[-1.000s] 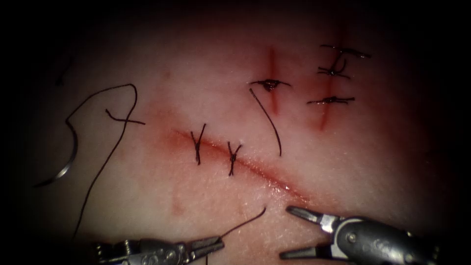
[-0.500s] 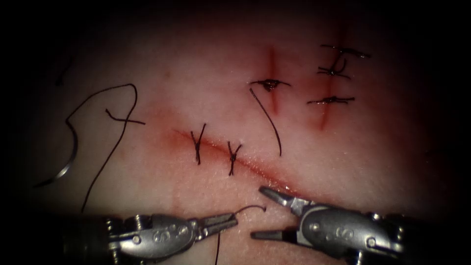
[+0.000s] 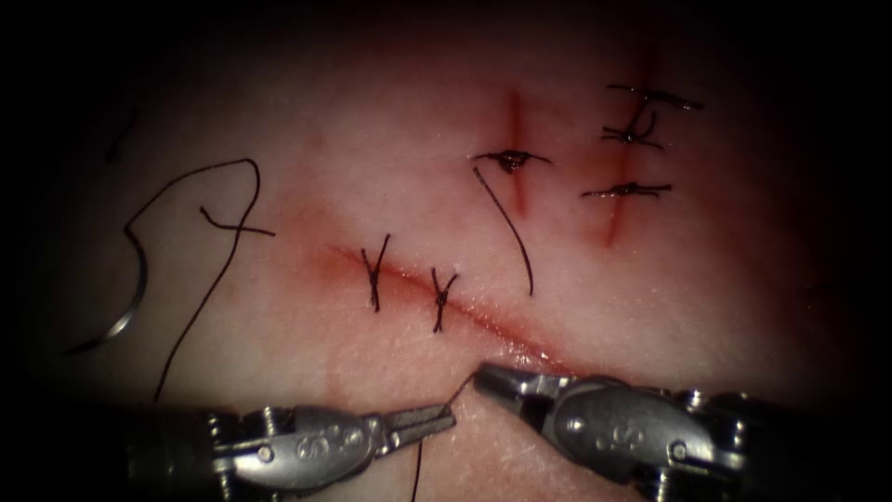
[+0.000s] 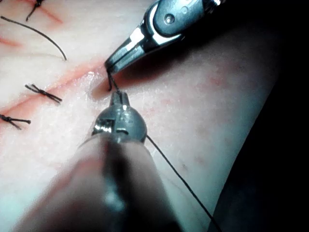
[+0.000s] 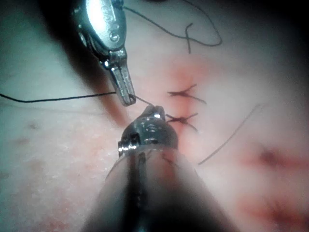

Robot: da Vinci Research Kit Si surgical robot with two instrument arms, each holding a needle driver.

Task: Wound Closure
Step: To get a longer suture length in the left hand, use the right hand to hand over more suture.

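At the near end of the cut (image 3: 483,321), my left tool (image 3: 444,418) is shut on the dark thread (image 3: 200,307) just short of its free end. My right tool (image 3: 485,378) comes in from the right and is shut on that short end, tip to tip with the left tool. In the left wrist view the thread (image 4: 178,174) trails back from my left tool (image 4: 119,96), and the right tool (image 4: 111,65) pinches the end just beyond it. The curved needle (image 3: 121,321) lies loose on the tissue far left, held by neither tool.
Two tied stitches (image 3: 374,274) (image 3: 441,299) cross the cut's left part. Two short red cuts at the upper right carry knotted stitches (image 3: 509,160) (image 3: 630,190). A cut length of thread (image 3: 509,228) lies between them and the main cut.
My right tool moved up and left and closed its open jaws on the thread's short end. My left tool rose and shifted right, still shut on the thread.
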